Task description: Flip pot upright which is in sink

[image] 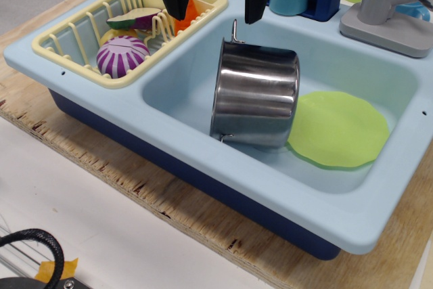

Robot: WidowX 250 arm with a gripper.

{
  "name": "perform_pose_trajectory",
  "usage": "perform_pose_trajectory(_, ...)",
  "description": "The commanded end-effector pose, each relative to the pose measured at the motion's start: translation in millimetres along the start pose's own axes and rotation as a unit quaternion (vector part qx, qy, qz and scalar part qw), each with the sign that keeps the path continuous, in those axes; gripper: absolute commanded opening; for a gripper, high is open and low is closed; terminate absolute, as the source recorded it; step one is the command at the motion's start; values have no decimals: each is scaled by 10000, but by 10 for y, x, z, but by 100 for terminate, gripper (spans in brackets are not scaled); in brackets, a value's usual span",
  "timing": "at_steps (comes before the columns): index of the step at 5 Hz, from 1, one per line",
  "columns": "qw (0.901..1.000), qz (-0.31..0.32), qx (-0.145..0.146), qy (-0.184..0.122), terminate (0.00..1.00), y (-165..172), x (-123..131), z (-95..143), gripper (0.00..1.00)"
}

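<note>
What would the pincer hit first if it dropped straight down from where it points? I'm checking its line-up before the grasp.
Probably the pot, near its upper rim and wire handle. The open pincer hangs just above and behind it, though depth is unclear; it might reach the sink basin's back wall instead.

The sink [203,167] is light blue with a dark-blue base. Inside it, the pot [256,96] is shiny silver steel with faint streaked reflections, and beside the pot lies a flat lime-green plate [342,130]. Left of the pot, the rack [74,45] is pale yellow, holding a purple ball with white stripes [120,56]. Behind the pot, the faucet [385,8] is grey and the pincer [215,1] black. The bench [88,147] is tan plywood.
</note>
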State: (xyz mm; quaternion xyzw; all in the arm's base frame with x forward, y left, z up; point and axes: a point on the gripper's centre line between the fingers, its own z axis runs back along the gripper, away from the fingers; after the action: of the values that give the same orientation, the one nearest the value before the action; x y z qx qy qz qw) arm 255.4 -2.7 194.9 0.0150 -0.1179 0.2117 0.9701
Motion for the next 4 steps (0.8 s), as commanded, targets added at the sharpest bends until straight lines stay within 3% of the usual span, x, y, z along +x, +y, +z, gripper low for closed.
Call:
perform_pose_trajectory(1, 10000, 0, 0, 0, 0, 0, 0, 0, 100)
perform_pose_trajectory(2, 9984, 125, -538, 102, 0, 35, 16, -30, 100)
perform_pose_trajectory(3, 9906, 425, -1287, 186, 0, 91, -34, -72, 100)
perform_pose_trajectory(4, 9841, 624, -1633, 313, 0, 143, -67, -89, 100)
